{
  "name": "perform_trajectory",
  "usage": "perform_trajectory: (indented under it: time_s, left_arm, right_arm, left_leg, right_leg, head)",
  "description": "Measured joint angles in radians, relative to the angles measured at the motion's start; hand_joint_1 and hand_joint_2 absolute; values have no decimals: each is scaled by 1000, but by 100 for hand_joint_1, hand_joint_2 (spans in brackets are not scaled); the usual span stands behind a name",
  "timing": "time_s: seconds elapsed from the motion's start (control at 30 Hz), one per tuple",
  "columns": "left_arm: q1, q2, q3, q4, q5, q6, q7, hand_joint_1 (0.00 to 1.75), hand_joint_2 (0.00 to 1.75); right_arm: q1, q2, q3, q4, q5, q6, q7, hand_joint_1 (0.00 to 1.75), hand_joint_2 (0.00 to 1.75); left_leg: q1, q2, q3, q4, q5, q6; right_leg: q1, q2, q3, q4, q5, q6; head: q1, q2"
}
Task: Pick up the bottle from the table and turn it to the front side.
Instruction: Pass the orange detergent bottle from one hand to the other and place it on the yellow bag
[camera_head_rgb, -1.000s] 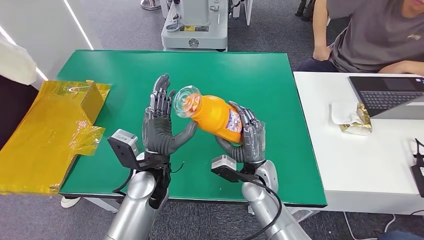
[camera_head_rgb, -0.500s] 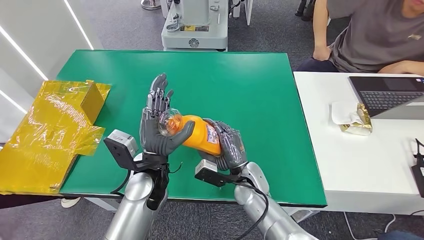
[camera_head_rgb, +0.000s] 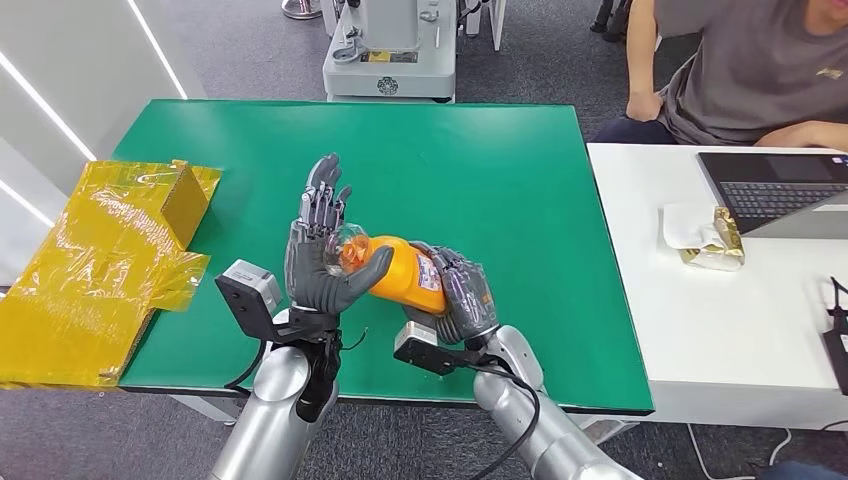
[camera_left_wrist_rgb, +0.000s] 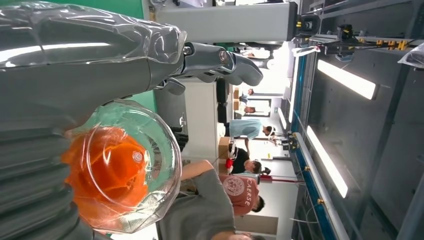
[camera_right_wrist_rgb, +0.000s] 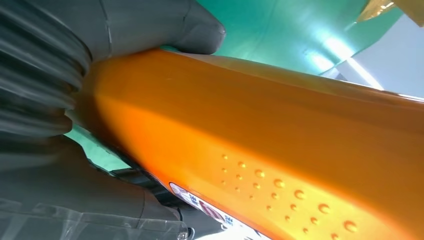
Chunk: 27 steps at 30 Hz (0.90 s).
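The orange bottle (camera_head_rgb: 400, 273) is off the green surface (camera_head_rgb: 500, 170), lying nearly on its side in the air above the near middle of it, between the two hands. The right hand (camera_head_rgb: 460, 297) grips the bottle around its labelled lower body, fingers wrapped over the top and the thumb underneath; in the right wrist view the orange wall of the bottle (camera_right_wrist_rgb: 280, 150) runs across the picture with the grey thumb (camera_right_wrist_rgb: 165, 25) pressed against it and a strip of the label showing at its edge. The bottle's clear domed cap end (camera_head_rgb: 345, 248) points toward the left hand (camera_head_rgb: 322, 255), which stands palm-in with its fingers raised and spread apart, while its thumb curves under the bottle's neck and touches it. In the left wrist view the clear cap (camera_left_wrist_rgb: 125, 165) sits right against the ribbed cover of that hand, orange showing through it, and the dark fingers (camera_left_wrist_rgb: 220, 62) stretch out straight beyond it. A crumpled yellow plastic sheet (camera_head_rgb: 100, 270) overhangs the surface's left edge. To the right stands a white table (camera_head_rgb: 720, 330) carrying a laptop (camera_head_rgb: 780, 190) and a foil-wrapped packet (camera_head_rgb: 712, 240), with a seated person (camera_head_rgb: 740, 70) behind it.
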Motion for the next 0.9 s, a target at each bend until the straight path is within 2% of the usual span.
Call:
perform_trajectory:
  time_s: [0.17,0.33,0.63,0.9]
  left_arm:
    - [-1,-1,-4,0,-1,-7,-1,0,175]
    - [-2,-3,-6,0,-3,-10,0,0,175]
    - [-2,-5,-6,0,-3,-10,0,0,175]
    - [-1,-5,-6,0,-4,-10,0,0,175]
  right_arm:
    - [20,0,-10,-27,-52,-78,-49,175,175]
    - [42,-4,-10,-88,-120,-134,-60,175,175]
    - [47,-8,1,-98,-136,-120,-61,175,175]
    - [50,-9,17,-55,-150,-69,-61,175,175]
  left_leg:
    - [0,0,0,0,0,0]
    - [0,0,0,0,0,0]
    - [0,0,0,0,0,0]
    - [0,0,-1,0,0,0]
  right_leg:
    - [0,0,0,0,0,0]
    - [0,0,0,0,0,0]
    - [0,0,0,0,0,0]
    - [0,0,0,0,0,0]
  head:
    - [0,0]
    - [0,0]
    - [0,0]
    - [0,0]
